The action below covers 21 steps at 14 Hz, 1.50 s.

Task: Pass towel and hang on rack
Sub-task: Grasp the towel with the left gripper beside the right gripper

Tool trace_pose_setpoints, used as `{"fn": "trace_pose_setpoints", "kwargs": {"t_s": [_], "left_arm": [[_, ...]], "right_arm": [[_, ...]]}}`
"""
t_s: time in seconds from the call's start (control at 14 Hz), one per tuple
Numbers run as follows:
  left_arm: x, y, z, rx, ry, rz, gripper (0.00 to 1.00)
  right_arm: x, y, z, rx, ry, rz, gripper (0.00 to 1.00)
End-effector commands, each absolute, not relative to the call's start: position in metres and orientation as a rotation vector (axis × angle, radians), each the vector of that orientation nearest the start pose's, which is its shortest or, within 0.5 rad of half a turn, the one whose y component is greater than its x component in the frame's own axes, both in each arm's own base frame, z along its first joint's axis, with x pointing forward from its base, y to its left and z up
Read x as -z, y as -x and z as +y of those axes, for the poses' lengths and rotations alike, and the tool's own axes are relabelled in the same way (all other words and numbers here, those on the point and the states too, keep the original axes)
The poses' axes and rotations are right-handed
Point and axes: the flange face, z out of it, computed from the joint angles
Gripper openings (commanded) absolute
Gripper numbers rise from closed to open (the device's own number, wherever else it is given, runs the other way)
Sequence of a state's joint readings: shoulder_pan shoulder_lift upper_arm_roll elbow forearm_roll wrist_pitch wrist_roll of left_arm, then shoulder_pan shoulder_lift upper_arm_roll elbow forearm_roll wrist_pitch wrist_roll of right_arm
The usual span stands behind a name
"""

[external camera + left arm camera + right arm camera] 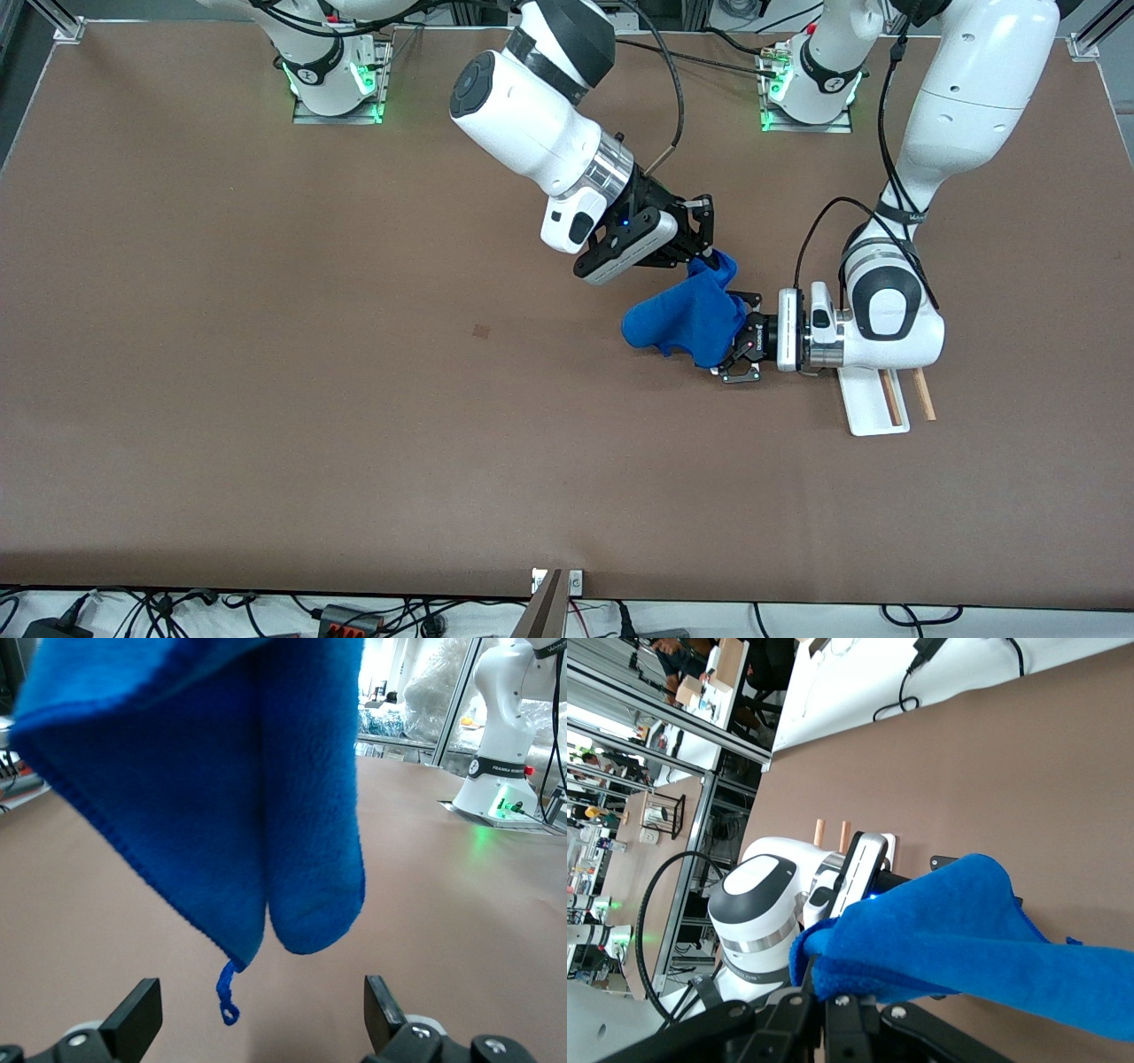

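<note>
Bright royal-blue plush microfibre towel (687, 317) hangs in the air over the brown table (266, 399), pinched at its upper corner by the right gripper (700, 252), whose fingers are pressed onto the cloth. The left gripper (740, 347) sits level at the towel's lower edge, fingers spread around the hanging folds. The white-based rack with two light-brown wooden rods (886, 399) stands under the left arm's wrist.

right gripper (702, 241) pinching towel (687, 317), left gripper (737, 346) beside
</note>
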<state>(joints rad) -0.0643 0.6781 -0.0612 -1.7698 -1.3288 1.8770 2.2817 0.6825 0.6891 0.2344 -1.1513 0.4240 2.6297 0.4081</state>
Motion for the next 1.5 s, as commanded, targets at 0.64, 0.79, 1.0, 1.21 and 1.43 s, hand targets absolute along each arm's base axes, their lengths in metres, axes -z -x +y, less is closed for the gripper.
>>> {"fn": "trace_pose_setpoints", "kwargs": {"t_s": [0.64, 0.79, 1.0, 1.21, 1.43], "left_arm": [[-0.21, -0.645, -0.187, -1.009, -1.434, -1.481, 0.3], [-0.21, -0.644, -0.186, -1.004, -1.44, -1.475, 0.1], [-0.22, -0.646, -0.185, -1.014, -1.476, -1.5, 0.0], [-0.224, -0.651, -0.174, -0.988, -1.525, -1.448, 0.0], [-0.255, -0.655, -0.163, -0.821, -1.626, -1.462, 0.0]], "right_arm": [[-0.484, -0.531, 0.595, 0.436, 2.236, -0.11, 0.0], [-0.484, -0.531, 0.595, 0.437, 2.237, -0.111, 0.0], [-0.484, -0.531, 0.595, 0.437, 2.237, -0.111, 0.0], [-0.48, -0.529, 0.596, 0.431, 2.243, -0.113, 0.0], [-0.481, -0.524, 0.6, 0.427, 2.242, -0.122, 0.31]]}}
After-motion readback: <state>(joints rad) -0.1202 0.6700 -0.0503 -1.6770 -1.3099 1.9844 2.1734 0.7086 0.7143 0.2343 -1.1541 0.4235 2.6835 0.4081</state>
